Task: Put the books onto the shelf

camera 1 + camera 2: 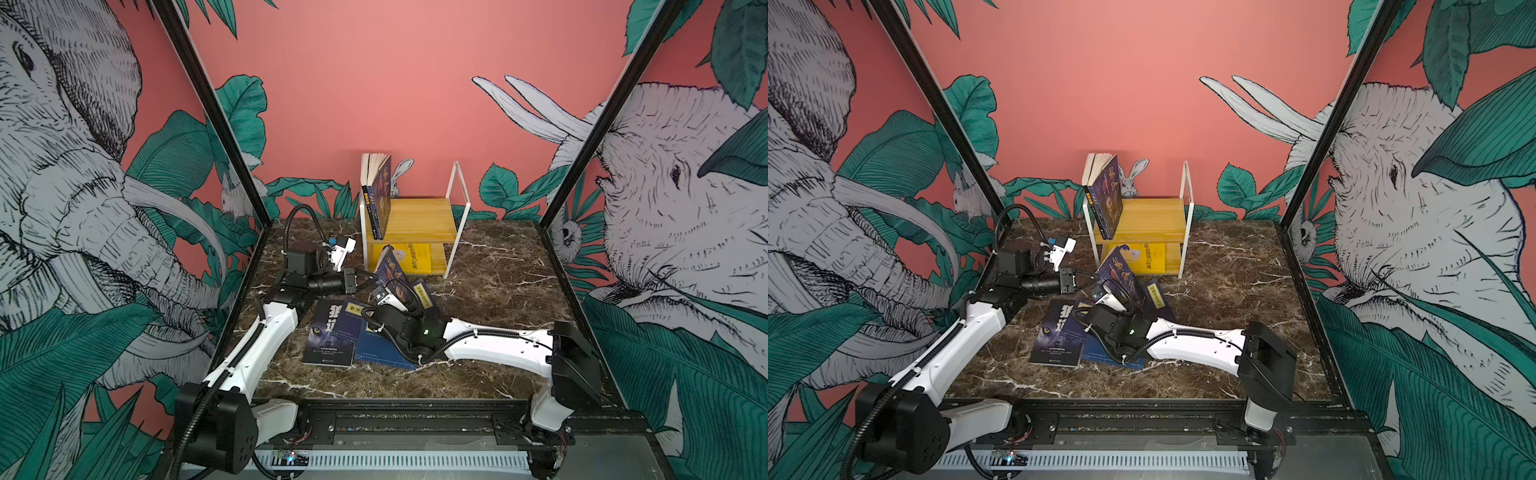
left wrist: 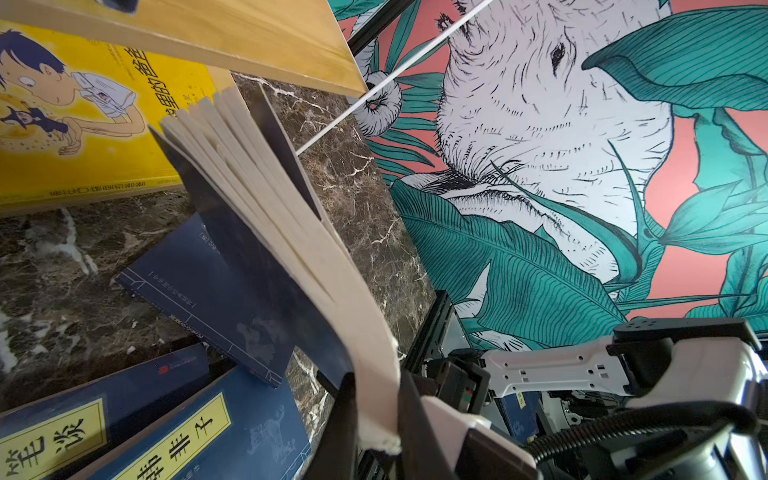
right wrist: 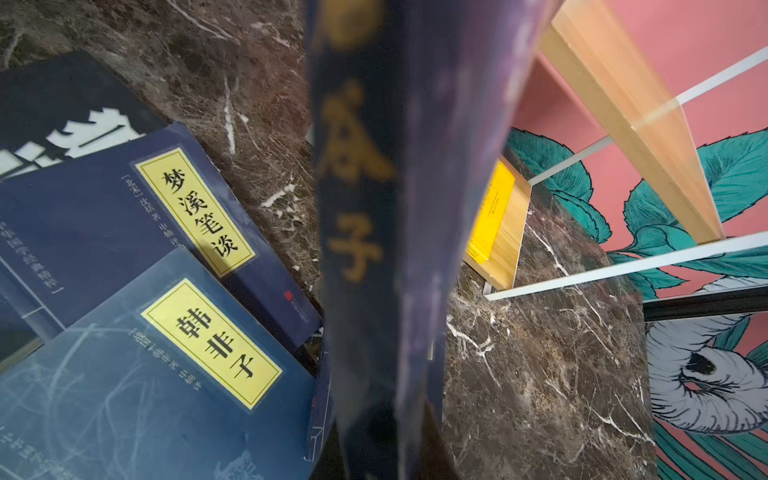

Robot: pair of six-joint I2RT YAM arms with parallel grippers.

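- Dark marble covers the table, which is boxed in by pink walls painted with elephants and green leaves.
- Just in front of the shelf, a little toward 12 o'clock from the table's centre, a purple book is tilted upright with its pages fanning.
- Reaching in from 9 o'clock, the left gripper is clamped on that book's page edge, with a black finger on either side.
- From 5 o'clock the right gripper comes up against the same book. The blurred spine fills its wrist view and the fingers are hidden, so I cannot tell whether it grips.
- Flat on the table, toward 7 o'clock from the centre, lies the black wolf book.
- Two navy books overlap its 3 o'clock side, partly under the right arm.
- At 4 o'clock of the held book, a third navy book lies on the table, turned at an angle.
- At 12 o'clock of the table, on the 9 o'clock end of the shelf's upper board, a second purple book leans against a brown book.
- On the lower board lies a yellow book.
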